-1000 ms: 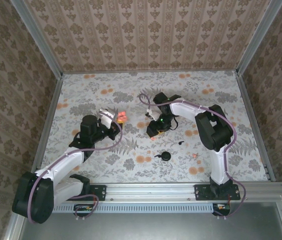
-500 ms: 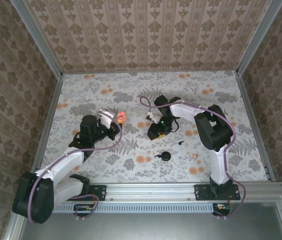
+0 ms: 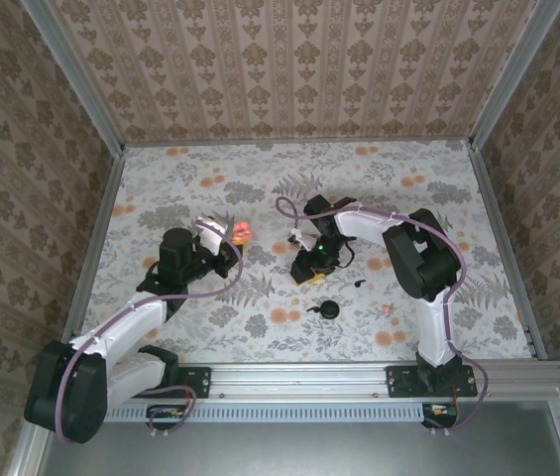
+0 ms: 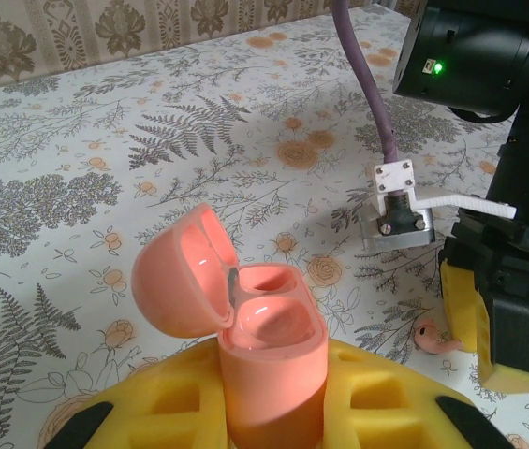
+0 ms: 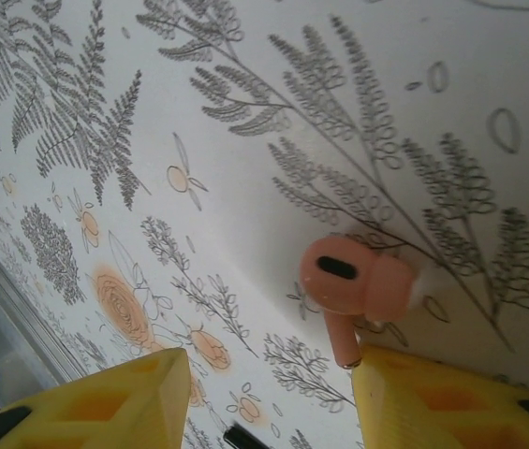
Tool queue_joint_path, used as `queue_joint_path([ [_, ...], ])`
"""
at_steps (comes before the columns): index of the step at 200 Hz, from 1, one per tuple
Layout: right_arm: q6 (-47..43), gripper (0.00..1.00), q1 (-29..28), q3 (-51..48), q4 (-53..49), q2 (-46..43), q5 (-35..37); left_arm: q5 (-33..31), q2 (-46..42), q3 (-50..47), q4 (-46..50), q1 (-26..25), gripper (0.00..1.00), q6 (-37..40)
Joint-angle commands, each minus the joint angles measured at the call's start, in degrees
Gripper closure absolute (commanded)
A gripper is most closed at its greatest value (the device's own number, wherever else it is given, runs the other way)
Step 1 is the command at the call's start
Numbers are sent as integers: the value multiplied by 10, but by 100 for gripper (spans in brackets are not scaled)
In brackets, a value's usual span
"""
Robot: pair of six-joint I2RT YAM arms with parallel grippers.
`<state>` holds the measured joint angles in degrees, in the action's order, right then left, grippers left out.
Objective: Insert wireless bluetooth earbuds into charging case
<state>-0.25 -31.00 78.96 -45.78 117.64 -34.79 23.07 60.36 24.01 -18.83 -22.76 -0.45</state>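
Well, the floral table (image 3: 438, 178) lies close beneath the right gripper (image 5: 269, 367), which hangs low over it with its yellow padded fingers (image 5: 124, 402) spread apart and nothing held. Off to that gripper's side, the left gripper (image 4: 269, 412) is clamped on the body of the salmon-pink charging case (image 4: 264, 346). It holds the case upright with the lid (image 4: 182, 271) hinged back and both wells bare. A black case (image 3: 330, 309) sits on the table on the base-ward side of the right gripper, apart from it.

Smallest of all, a salmon-pink earbud (image 5: 353, 281) lies flat on the table just beyond the right gripper's fingertips. It is well apart from one finger, and its stem reaches to the inner edge of the other. Whether stem and pad touch I cannot tell.

The step in hand looks to be picking up this earbud. To do it well, the right gripper should shift sideways until the bud sits midway between the pads. It should then settle until the tips just graze the table. Closing should be slow and across the rounded bulb, not the thin stem, since so light a piece could flick away under a lopsided push. Meanwhile the left gripper should keep the case steady and mouth-up, ready to receive the bud stem-first.
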Motion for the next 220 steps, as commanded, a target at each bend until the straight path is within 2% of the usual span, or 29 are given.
queue_joint_path([
  [1, 18, 49, -11, -8, 10, -4, -19, 2, -5, -8, -4, 4, 84, -7],
  [42, 43, 49, -13, -5, 3, -28, -4, -4, -12, -11, -2, 5, 84, -12],
  [73, 105, 49, -13, 9, -24, -65, 47, -12, -19, -14, 3, 6, 84, -12],
  [113, 219, 49, -16, 40, -59, -76, 160, -17, -23, -16, 7, 7, 84, -13],
  [164, 277, 51, -21, 79, -72, -32, 183, -18, -23, -13, 14, 8, 84, -4],
  [220, 291, 52, -30, 112, -68, 9, 180, -19, -23, -13, 20, 9, 84, 3],
])
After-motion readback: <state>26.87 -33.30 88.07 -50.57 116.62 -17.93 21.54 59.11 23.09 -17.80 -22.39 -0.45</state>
